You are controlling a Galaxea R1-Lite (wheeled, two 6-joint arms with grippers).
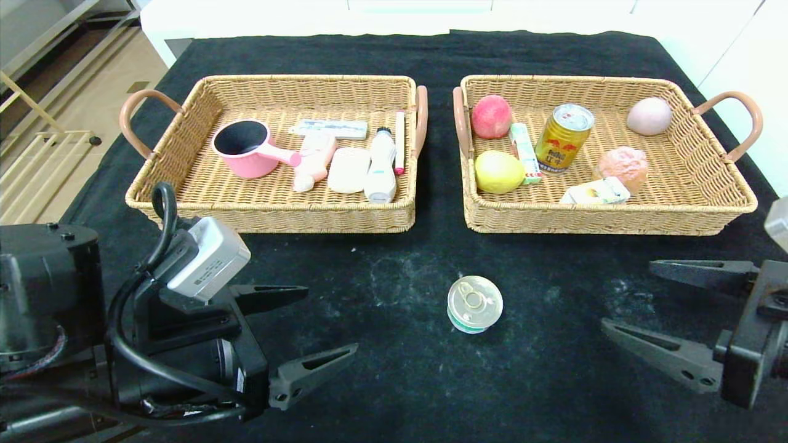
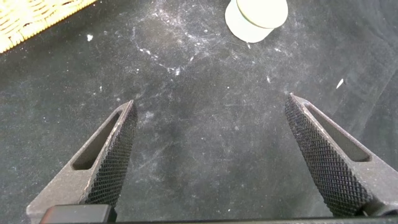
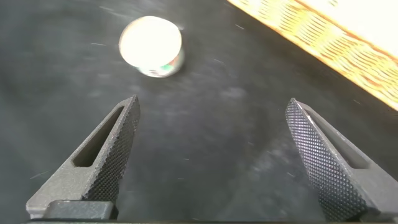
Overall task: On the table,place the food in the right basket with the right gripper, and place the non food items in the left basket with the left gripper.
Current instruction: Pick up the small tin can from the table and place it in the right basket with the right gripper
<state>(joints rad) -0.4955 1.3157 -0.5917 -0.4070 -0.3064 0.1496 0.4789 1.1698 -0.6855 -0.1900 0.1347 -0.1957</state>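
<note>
A small round can (image 1: 474,303) with a silver pull-tab lid stands alone on the black table, in front of the gap between the baskets. The left wicker basket (image 1: 184,212) holds a pink cup, a white bottle, a soap bar and other non-food items. The right wicker basket (image 1: 677,215) holds a red apple, a yellow fruit, a gold drink can, a pale egg-shaped item and small cartons. My left gripper (image 1: 329,320) is open at the near left, empty; the can (image 2: 256,17) lies beyond it. My right gripper (image 1: 628,292) is open at the near right, empty, with the can (image 3: 151,45) ahead.
The black cloth covers the table; its far edge meets a white counter (image 1: 394,15). A corner of the left basket (image 2: 31,22) shows in the left wrist view, and the right basket's front wall (image 3: 323,37) in the right wrist view. Floor and a rack lie off the table's left side.
</note>
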